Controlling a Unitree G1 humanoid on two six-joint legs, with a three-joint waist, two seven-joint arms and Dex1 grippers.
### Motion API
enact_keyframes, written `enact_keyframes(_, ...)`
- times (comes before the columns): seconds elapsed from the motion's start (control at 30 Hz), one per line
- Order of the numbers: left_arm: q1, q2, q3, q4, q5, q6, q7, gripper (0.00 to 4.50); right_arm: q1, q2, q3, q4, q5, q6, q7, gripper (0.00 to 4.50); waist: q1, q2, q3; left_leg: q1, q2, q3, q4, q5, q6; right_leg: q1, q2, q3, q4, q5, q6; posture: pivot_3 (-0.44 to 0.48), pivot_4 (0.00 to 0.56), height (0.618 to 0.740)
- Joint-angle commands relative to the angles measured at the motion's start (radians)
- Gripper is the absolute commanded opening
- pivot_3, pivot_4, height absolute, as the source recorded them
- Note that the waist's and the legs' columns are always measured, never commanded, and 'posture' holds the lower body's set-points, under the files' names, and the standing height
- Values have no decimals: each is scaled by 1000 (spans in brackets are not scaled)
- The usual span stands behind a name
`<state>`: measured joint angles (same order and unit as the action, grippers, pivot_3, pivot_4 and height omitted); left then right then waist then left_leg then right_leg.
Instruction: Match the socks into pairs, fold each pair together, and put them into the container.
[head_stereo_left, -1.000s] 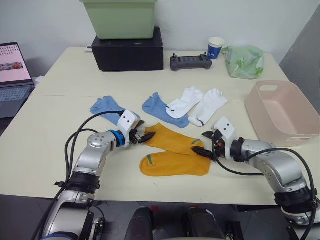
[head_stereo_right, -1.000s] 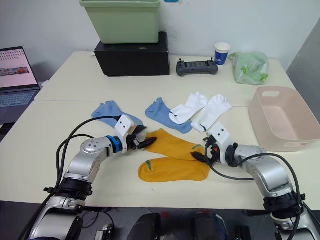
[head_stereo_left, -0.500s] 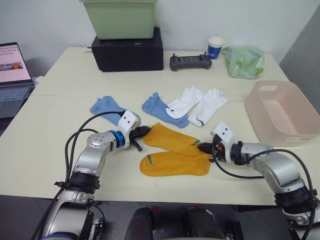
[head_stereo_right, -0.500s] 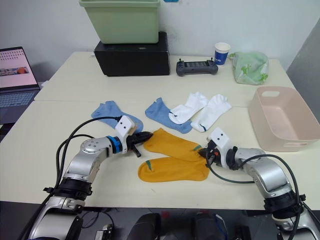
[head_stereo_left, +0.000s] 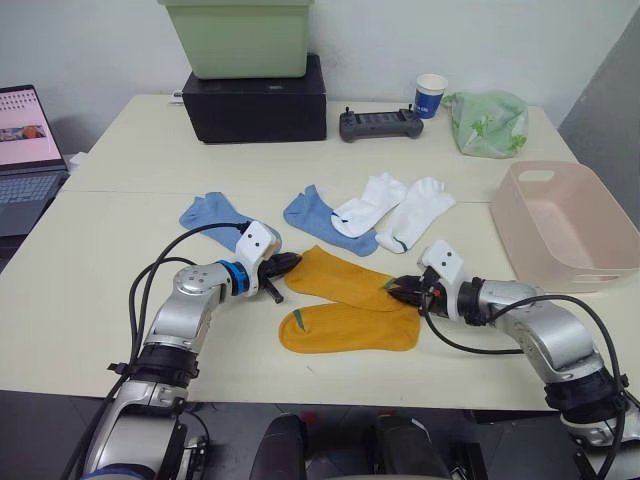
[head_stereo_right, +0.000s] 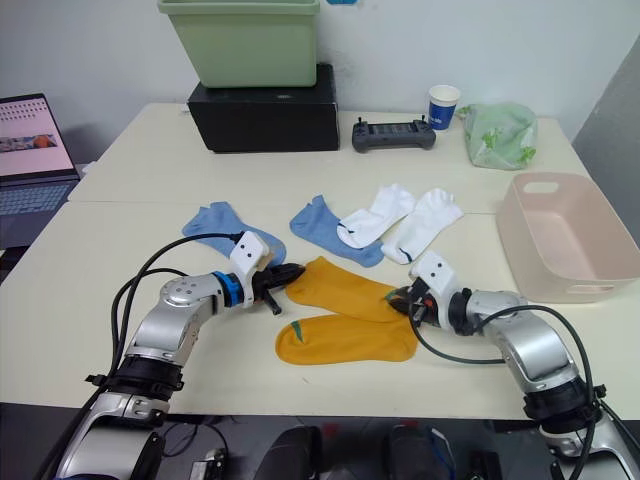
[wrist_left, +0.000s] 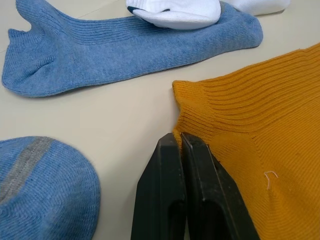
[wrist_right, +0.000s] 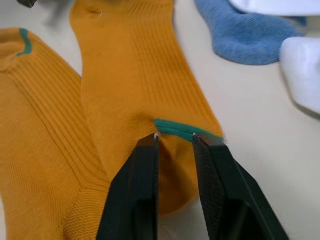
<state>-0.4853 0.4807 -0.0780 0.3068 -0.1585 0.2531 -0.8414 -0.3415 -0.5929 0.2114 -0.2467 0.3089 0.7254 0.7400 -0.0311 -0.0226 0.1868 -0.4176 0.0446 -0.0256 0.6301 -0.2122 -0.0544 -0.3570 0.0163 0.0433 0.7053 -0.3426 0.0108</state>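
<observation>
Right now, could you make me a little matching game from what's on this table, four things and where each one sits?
Things:
1. paper cup
2. light green bin
3. pink basin
4. laptop

Places:
A. on the black box
B. table's far left edge
C. beside the pale green bag
D. table's right side, empty

Pairs: 1-C, 2-A, 3-D, 4-B

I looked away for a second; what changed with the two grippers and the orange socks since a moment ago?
The left gripper shut on one end of the upper orange sock. The right gripper slid in to the sock's green-tabbed end, fingers narrowed around it with a gap left. The lower orange sock, blue socks, white socks and pink basin stayed put.
</observation>
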Motion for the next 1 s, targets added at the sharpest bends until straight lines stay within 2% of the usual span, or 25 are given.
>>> enact_keyframes(0.03, -5, 12, 6, -27, 3, -9, -5, 0, -12, -3, 5, -9, -16, -22, 11, 1229, 0, 0, 0, 0, 0, 0, 0, 0, 0, 0, 0, 0, 0, 0, 0, 0, 150, 740)
enact_keyframes(0.1, -6, 12, 5, -28, 4, -9, -7, 0, -15, 5, 6, -1, -25, -26, 6, 1060, 0, 0, 0, 0, 0, 0, 0, 0, 0, 0, 0, 0, 0, 0, 0, 0, 150, 740)
enact_keyframes(0.23, -7, 10, 4, -28, 5, -9, -8, 0, -15, 11, 4, 6, -31, -32, 6, 38, 0, 0, 0, 0, 0, 0, 0, 0, 0, 0, 0, 0, 0, 0, 0, 0, 150, 740)
enact_keyframes(0.5, 3, 23, 9, -53, -6, 7, -22, 0, -18, 2, -16, 8, -44, -43, 3, 38, 0, 0, 0, 0, 0, 0, 0, 0, 0, 0, 0, 0, 0, 0, 0, 0, 150, 740)
enact_keyframes(0.57, 22, 34, 27, -106, -32, 59, -27, 0, -37, -5, -35, 7, -46, -52, 5, 38, -1, 0, 0, 0, 0, 0, 0, 0, 0, 0, 0, 0, 0, 0, 0, 0, 150, 740)
enact_keyframes(0.73, 78, 72, 75, -277, -122, 219, -33, 0, -96, -26, -58, 13, -44, -63, 27, 38, -2, 0, 0, 0, 0, 0, 0, 0, 0, -1, 0, 0, 1, 0, 0, 0, 150, 740)
enact_keyframes(0.83, 144, 79, 128, -474, -250, 446, 8, 0, -169, -43, -31, 65, -81, -130, 66, 38, -4, 0, 0, 0, 1, 0, 0, 0, 0, -1, 0, 0, 1, 0, 0, 0, 150, 740)
enact_keyframes(0.93, 217, -18, 216, -719, -425, 734, 176, 0, -255, -16, 9, 159, -113, -189, 95, 38, -5, 0, 0, 0, 1, -1, 0, 0, 0, -1, 0, 1, 0, 0, 0, 0, 150, 740)
enact_keyframes(1.0, 240, -129, 298, -821, -526, 886, 312, 0, -290, -4, 40, 225, -152, -253, 109, 38, -2, 0, 0, 0, 0, -2, 0, 0, 0, 0, -1, 2, 0, 0, 0, 0, 150, 740)
